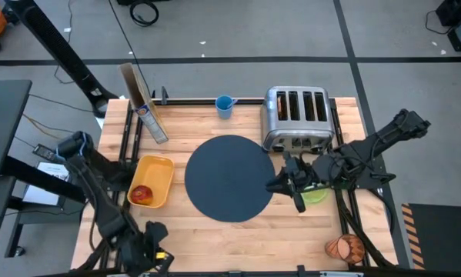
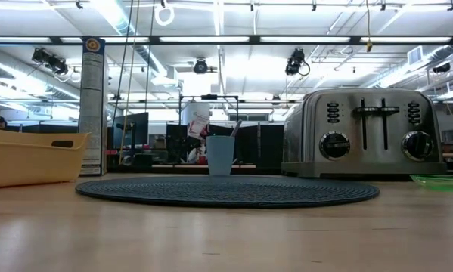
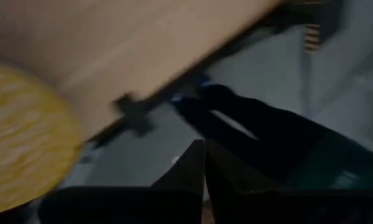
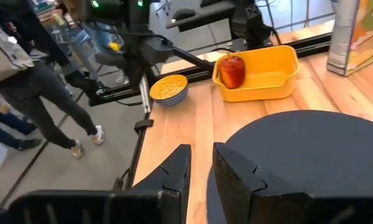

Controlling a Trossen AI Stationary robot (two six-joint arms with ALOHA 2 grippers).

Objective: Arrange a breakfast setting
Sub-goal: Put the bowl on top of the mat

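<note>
The dark round mat (image 1: 228, 177) lies mid-table. A red apple (image 1: 141, 194) sits in a yellow bin (image 1: 155, 181) to the mat's left. The yellowish bowl (image 4: 168, 89) stands at the table's near left corner, under my left arm. My left gripper (image 3: 203, 152) hovers there, shut and holding nothing, pointing down past the table's near edge. The green plate (image 1: 316, 195) lies flat to the right of the mat. Above it my right gripper (image 4: 202, 171) points level across the mat, its fingers a narrow gap apart with nothing between. An orange-brown cup (image 1: 344, 248) lies near the near right corner.
A chrome toaster (image 1: 295, 115) stands at the far right, with a small blue cup (image 1: 225, 106) and a cereal box (image 1: 141, 104) along the far edge. A person (image 4: 43, 93) walks on the floor beyond the table's near side.
</note>
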